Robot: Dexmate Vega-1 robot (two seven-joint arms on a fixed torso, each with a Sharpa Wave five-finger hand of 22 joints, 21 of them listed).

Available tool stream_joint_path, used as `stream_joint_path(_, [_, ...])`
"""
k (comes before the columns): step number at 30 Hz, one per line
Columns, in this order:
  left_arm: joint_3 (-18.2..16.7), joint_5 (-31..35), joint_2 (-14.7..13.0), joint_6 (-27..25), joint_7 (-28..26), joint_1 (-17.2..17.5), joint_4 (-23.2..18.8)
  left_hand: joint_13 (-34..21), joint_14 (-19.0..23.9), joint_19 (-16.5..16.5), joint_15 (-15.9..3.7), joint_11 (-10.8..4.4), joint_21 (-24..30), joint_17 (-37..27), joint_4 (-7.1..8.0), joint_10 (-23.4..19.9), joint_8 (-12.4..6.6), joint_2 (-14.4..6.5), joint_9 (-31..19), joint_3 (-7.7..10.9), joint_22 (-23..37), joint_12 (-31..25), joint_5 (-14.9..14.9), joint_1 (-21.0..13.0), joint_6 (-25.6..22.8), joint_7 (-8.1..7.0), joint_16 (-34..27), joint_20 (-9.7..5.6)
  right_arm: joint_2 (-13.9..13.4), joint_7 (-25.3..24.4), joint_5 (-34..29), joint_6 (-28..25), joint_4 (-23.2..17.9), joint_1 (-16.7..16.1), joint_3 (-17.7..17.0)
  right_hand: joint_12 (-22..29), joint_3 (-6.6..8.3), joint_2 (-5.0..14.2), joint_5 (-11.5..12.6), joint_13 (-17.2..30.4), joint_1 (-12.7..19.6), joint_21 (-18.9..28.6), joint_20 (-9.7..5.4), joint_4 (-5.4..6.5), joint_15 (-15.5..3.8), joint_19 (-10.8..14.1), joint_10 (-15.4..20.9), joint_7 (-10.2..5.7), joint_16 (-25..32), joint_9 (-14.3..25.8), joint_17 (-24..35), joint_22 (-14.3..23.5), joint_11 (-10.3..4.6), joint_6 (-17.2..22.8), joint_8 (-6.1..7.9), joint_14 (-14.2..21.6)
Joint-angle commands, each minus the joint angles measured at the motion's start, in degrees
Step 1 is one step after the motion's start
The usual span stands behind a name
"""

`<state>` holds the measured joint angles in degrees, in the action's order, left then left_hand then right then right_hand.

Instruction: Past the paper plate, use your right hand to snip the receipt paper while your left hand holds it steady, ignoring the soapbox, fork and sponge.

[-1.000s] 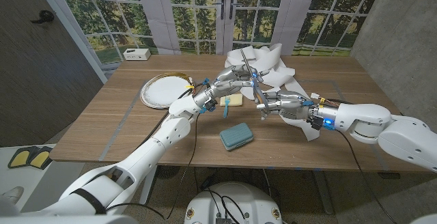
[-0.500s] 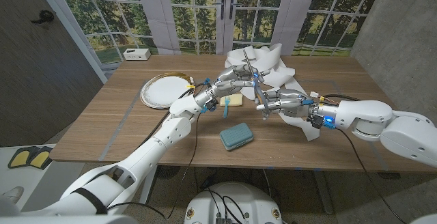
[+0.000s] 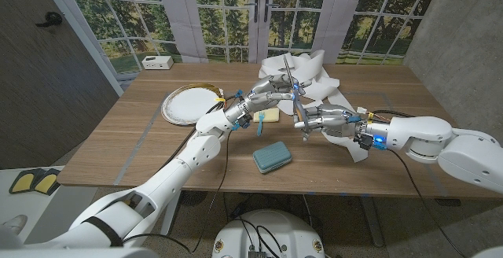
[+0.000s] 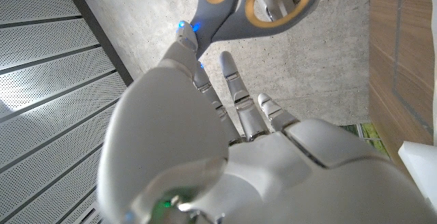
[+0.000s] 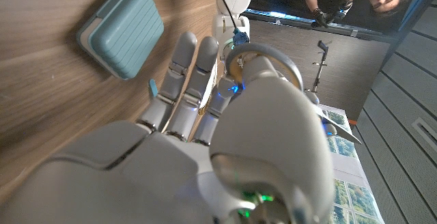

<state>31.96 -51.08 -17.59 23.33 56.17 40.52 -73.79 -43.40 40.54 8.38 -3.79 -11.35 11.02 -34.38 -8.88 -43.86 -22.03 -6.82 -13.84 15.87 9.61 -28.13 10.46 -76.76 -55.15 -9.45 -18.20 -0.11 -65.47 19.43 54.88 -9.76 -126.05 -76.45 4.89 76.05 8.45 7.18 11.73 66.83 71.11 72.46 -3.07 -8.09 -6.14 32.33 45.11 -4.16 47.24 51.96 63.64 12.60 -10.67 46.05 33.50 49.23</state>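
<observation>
— Where are the two hands?

— Both are raised over the middle of the table [image 3: 118, 144], past the paper plate [image 3: 189, 104], which lies toward the left. The right hand [image 3: 324, 119] is clamped on the scissors [image 3: 292, 93]: in the left wrist view its fingers pass through the grey handle loops with their orange lining [image 4: 259, 2], and the blades rise up and away from it in the head view.

— And the left hand?

— The left hand [image 3: 267, 94] is up by the blades, fingers pinching the scissors near the pivot. I see no paper in its grip.

— The receipt paper?

— A crumpled white heap of receipt paper [image 3: 314, 73] lies on the far side of the table behind both hands, with a strip running under the right wrist toward the near right.

— What else is on the table?

— A teal soapbox [image 3: 272, 156] lies nearer the front edge — it also appears beside the right hand's fingers [image 5: 184, 80] in the right wrist view. A yellow sponge [image 3: 268, 115] sits just under the left wrist.
</observation>
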Motion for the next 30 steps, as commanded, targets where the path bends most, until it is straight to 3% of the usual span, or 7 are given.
stream_joint_path(1, [0.09, 0.18, -0.3, -0.29, -0.85, 0.27, -0.24, -0.37, 0.45, 0.34, -10.06, -0.01, -0.05, -0.23, 0.16, -0.48, -5.05, -2.93, -0.11, 0.71, 0.19, 0.17, 0.6, -1.69, -1.69, -1.06, 0.19, 0.02, 1.51, 7.21, 5.63, 1.24, 2.19, 2.01, 2.18, -1.77, 0.53, 0.38, -0.35, -0.29, 0.16, 0.73, -2.46, 0.1, -7.12, -0.57, -0.07, 1.25, -0.34, 0.06, 0.27, -0.37, -0.12, 0.96, 0.08, -0.51])
stream_joint_path(13, [0.0, -0.05, -0.13, -0.36, -0.61, 0.1, 0.5, -0.64, 0.49, 0.42, -10.06, -0.04, -0.04, -0.28, 0.1, -0.65, -5.27, -2.95, -0.09, 0.87, 0.2, 0.55, 0.59, -1.53, -1.59, -1.07, 0.31, 0.13, 2.85, 10.0, 8.27, 0.74, 3.73, 4.84, 5.23, -3.31, 0.77, 0.25, -0.63, -0.72, -0.1, 2.58, -3.41, 0.22, -7.15, 0.05, 0.62, 1.05, -2.07, 0.64, -0.56, -1.81, -0.13, 0.53, 0.67, 0.37])
stream_joint_path(30, [-0.18, -0.83, -0.37, -1.05, -0.71, 0.83, -1.34, -0.93, 0.45, 0.51, -10.05, 0.02, -0.02, -0.52, 0.28, -0.25, -5.04, -3.07, -0.23, 0.96, 0.22, 1.28, 0.53, -1.03, -0.01, -0.79, 0.47, 0.67, 3.11, 9.95, 8.79, 2.18, 4.75, 4.49, 5.23, -5.26, 1.45, 0.24, -0.75, -1.4, -0.98, 3.09, -3.5, 0.32, -7.2, -0.39, 0.48, 0.58, -5.11, 1.08, -0.56, -2.26, -0.29, 0.03, 0.77, 0.74])
